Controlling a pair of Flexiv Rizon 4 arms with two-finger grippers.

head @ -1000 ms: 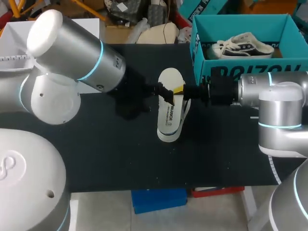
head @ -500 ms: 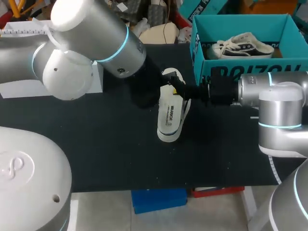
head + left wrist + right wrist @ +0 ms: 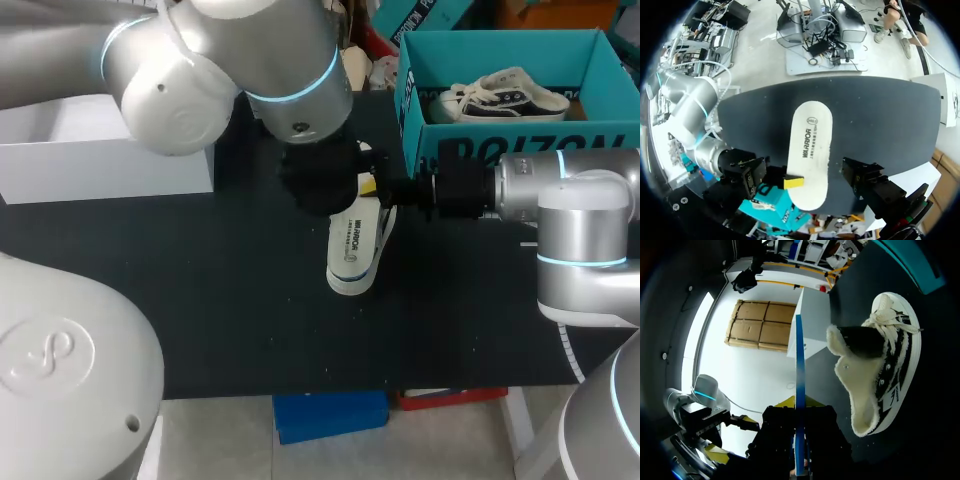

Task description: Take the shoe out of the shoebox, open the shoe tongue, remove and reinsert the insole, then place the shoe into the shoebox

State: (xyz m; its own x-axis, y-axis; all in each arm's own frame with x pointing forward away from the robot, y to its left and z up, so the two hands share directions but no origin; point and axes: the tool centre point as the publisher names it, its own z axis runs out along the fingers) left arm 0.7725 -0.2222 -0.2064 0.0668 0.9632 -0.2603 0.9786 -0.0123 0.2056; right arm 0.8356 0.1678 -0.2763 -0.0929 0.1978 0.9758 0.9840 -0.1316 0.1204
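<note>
A white printed insole (image 3: 350, 245) is held flat over the black mat, with my right gripper (image 3: 375, 186) shut on its side. In the right wrist view the insole (image 3: 799, 370) shows as a thin blue edge rising from that gripper (image 3: 800, 415). The black-and-white shoe (image 3: 880, 375) with fleece lining stands on the mat just below it; from the head view only its edge peeks out past the insole. My left gripper (image 3: 322, 182) hangs open above the insole's far end. From there the insole (image 3: 810, 150) lies flat below it.
The teal shoebox (image 3: 500, 140) stands at the back right with a second shoe (image 3: 505, 95) inside. A white box (image 3: 100, 160) sits at the back left. My left arm's big elbow reaches over the mat's back middle.
My left arm has turned and its gripper still sits over the insole's far end. The right arm, insole and shoe have not moved.
</note>
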